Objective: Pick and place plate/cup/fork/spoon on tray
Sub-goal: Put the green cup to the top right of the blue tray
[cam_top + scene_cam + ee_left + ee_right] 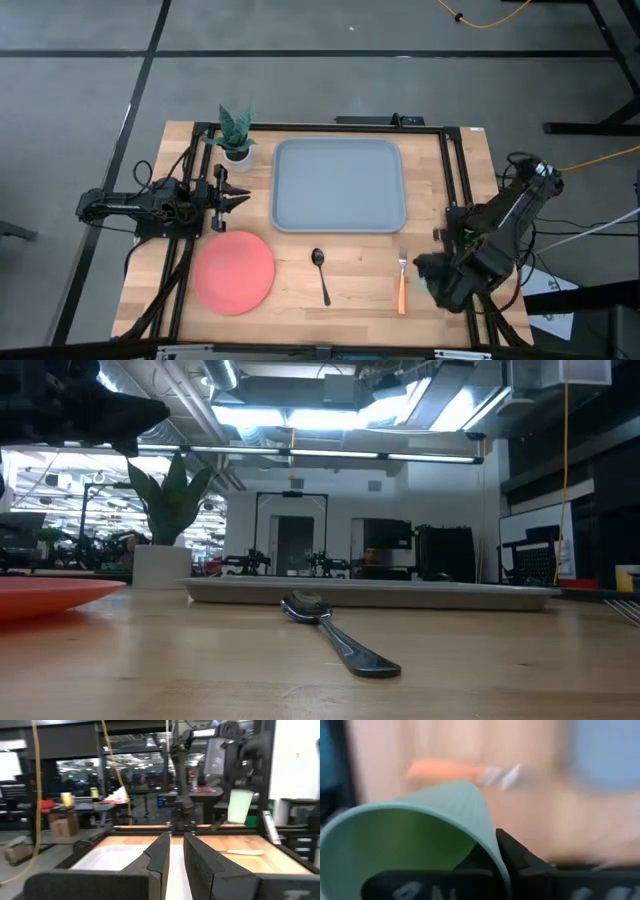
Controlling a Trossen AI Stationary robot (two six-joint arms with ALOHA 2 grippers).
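High view showed the right hand near the surface's right edge, just beside the fork, with the tray bare and the plate and spoon in front of it. Left wrist view showed the left hand with fingers narrowly parted, holding nothing. Right wrist view showed the right hand's fingers clamped on the cup rim, above the fork.
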